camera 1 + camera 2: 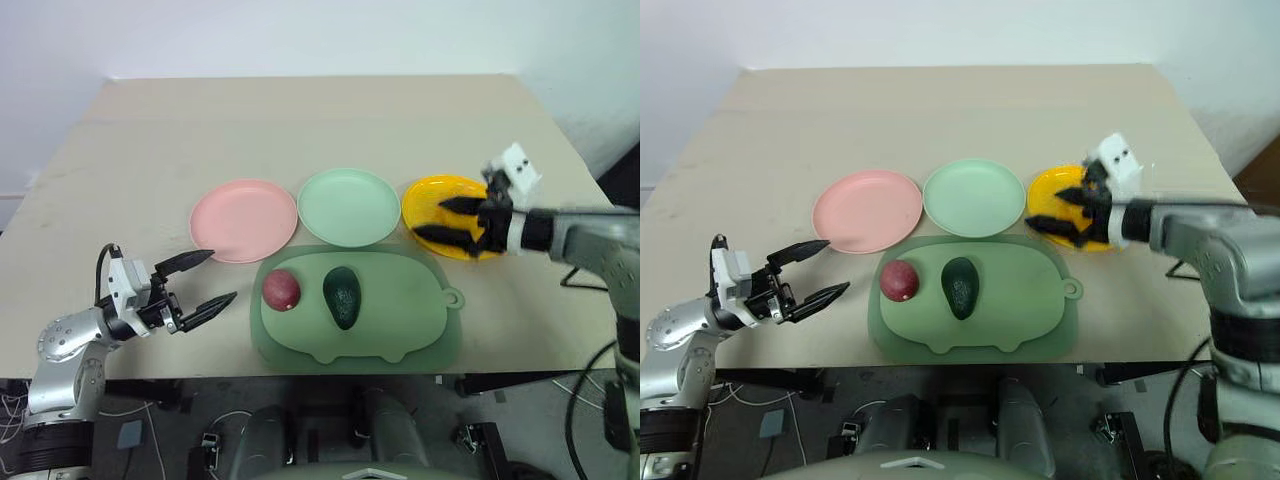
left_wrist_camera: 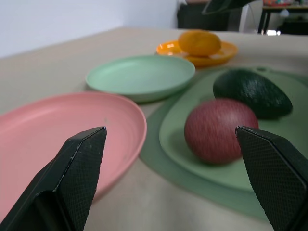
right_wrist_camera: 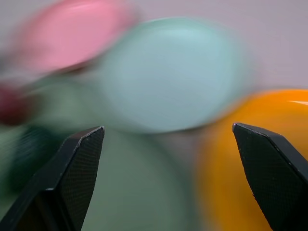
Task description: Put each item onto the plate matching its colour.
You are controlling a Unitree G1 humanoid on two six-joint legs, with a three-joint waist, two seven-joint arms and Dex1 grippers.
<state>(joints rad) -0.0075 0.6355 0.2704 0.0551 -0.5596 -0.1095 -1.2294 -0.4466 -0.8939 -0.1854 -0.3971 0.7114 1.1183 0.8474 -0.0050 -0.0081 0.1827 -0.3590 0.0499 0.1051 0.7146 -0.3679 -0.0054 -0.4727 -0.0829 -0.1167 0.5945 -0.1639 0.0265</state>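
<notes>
With both the left gripper (image 1: 208, 283) and right gripper (image 1: 450, 220) spread empty, I judge the smooth, firm red fruit (image 1: 281, 290), at three o'clock of the left one, needs gripping across its middle.

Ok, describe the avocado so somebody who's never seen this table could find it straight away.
Start at the dull-green mat lying at the near edge of the table, just in front of the row of three plates. Two fruits sit on it side by side. The avocado is the dark green, pear-shaped one, to the right of the round red fruit.
</notes>
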